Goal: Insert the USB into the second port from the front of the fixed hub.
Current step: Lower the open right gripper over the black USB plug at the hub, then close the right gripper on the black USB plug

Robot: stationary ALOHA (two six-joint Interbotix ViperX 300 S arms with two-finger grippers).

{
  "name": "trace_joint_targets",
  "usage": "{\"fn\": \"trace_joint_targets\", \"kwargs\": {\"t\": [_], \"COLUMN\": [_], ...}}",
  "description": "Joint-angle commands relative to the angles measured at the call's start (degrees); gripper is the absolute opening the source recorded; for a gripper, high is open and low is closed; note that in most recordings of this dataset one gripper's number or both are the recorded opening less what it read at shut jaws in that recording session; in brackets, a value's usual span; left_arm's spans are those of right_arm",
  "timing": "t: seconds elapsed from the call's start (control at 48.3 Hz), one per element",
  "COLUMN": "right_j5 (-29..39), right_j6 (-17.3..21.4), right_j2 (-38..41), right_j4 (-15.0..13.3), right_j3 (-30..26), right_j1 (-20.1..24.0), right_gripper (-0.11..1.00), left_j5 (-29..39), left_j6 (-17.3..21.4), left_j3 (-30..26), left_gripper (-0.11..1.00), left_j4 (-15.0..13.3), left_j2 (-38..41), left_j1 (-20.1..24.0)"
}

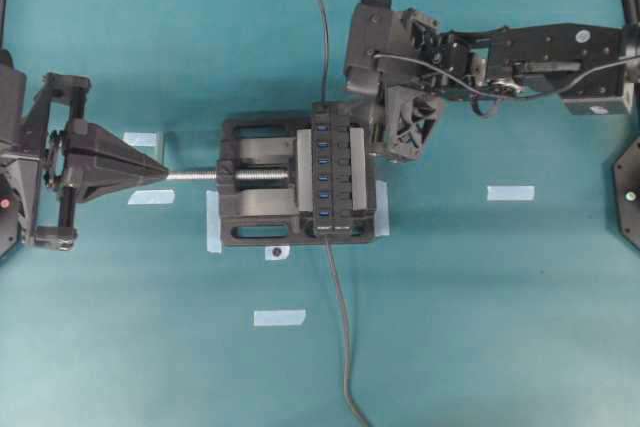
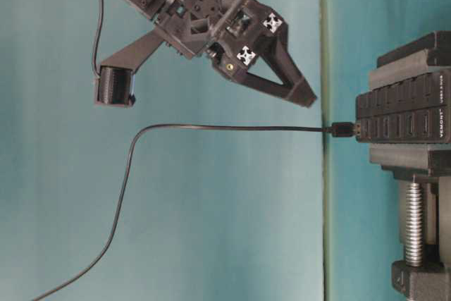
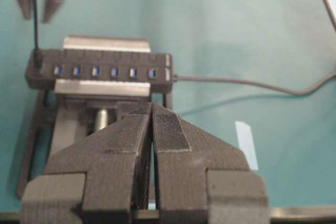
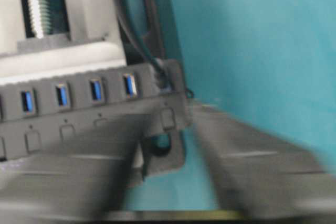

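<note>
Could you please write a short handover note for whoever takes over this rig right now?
Left end effector: shut, empty, pointing at the black screw vise.
Right end effector: open, empty, clear of the plug.
Things: the long black hub with blue slots is clamped in the vise. The small black USB plug on its thin grey cable sits in a port at the hub's end nearest the right arm.
Done: plug partly inserted; six blue slots bare.
Left: confirm it is the second port, since it looks like the end one, then push the plug home and withdraw.
</note>
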Motion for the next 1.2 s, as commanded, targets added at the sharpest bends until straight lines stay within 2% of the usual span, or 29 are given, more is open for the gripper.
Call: {"fn": "trace_joint_targets", "kwargs": {"t": [0.0,0.062,0.104,0.269,0.642,1.181], "right_j5": [-1.23,-1.76,-1.93,-2.11,-1.93,-1.58], "right_j6": [-0.09,-0.09,-0.18,-0.18,-0.26,-0.26], "right_j2": [-0.18,0.26,0.7,2.11,5.36,5.89], "right_j4": [0.09,0.09,0.09,0.18,0.18,0.0], "right_j3": [-1.49,-1.76,-2.02,-3.25,-5.89,-5.71], "right_j1": [0.35,0.35,0.44,0.7,0.97,0.97], "right_gripper": [0.67,0.82,0.86,0.82,0.81,0.81], "left_j5": [-0.26,-0.26,-0.26,-0.26,-0.26,-0.26], "left_j6": [0.0,0.0,0.0,-0.18,-0.18,-0.18], "left_j3": [-1.14,-1.14,-1.14,-1.14,-1.14,-0.97], "left_gripper": [0.0,0.0,0.0,0.0,0.0,0.0], "left_j4": [0.09,0.09,0.09,0.09,0.09,0.09], "left_j2": [0.0,0.0,0.09,0.0,0.0,0.0], "left_j1": [-0.18,-0.18,-0.18,-0.18,-0.18,-0.18]}}
